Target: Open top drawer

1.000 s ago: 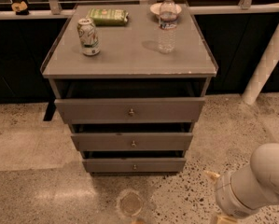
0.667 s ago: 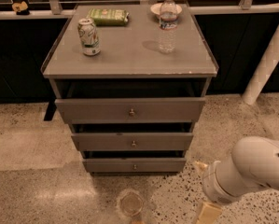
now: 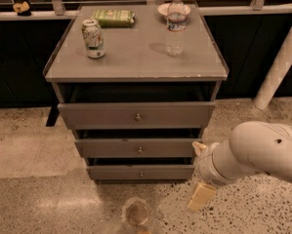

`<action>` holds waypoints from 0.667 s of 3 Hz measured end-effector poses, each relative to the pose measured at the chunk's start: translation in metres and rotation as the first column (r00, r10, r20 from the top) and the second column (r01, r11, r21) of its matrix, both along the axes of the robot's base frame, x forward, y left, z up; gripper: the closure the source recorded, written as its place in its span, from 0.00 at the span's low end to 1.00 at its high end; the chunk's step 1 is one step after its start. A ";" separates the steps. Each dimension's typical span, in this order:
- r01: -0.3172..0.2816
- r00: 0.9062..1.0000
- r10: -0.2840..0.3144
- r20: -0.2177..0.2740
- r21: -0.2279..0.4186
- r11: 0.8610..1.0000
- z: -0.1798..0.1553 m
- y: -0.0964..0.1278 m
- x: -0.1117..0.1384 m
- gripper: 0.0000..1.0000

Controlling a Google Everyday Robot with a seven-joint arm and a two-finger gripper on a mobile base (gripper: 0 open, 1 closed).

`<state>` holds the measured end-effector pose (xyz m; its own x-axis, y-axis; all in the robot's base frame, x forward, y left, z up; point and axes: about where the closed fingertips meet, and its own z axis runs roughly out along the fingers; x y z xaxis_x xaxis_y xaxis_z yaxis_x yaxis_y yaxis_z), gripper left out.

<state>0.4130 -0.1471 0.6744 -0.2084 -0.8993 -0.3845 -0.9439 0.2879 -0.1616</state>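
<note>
The gripper (image 3: 195, 175) hangs low off the cabinet's front right corner, level with the two lower drawer fronts. Its two beige fingers (image 3: 202, 196) stand well apart, one above the other, holding nothing. The upper one is just beside the right end of the middle drawer front (image 3: 138, 148). Neither is near any knob.

The top drawer (image 3: 106, 115), the widest front, sits directly under the cabinet top (image 3: 135, 65). Its small brass knob (image 3: 137, 116) is at the middle. A dark band shows between the front's upper edge and the top, so I judge it already drawn out a little, though far from fully open. What seems left is to bring the gripper up and leftward to that knob, close on it and pull straight out (the other two fronts stand out below it, so the wrong knob is easy to catch).

The drawer's inside is in shadow, and nothing can be made out in it.

- A soda can (image 3: 93, 38) stands upright near the left edge of the cabinet top.
- A green snack packet (image 3: 114, 17) lies along the back edge.
- A clear water bottle (image 3: 176, 26), capped, stands right of centre; its fill level cannot be told.
- A shallow bowl (image 3: 163, 9) sits just behind the bottle at the back edge, with its contents hidden.
- A flat round patch marks the floor before the cabinet.
</note>
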 end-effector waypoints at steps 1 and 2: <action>0.000 1.000 0.000 0.000 0.000 1.000 0.000 0.000 0.000 0.00; -0.039 0.999 0.039 -0.013 0.002 0.999 -0.017 0.009 0.022 0.00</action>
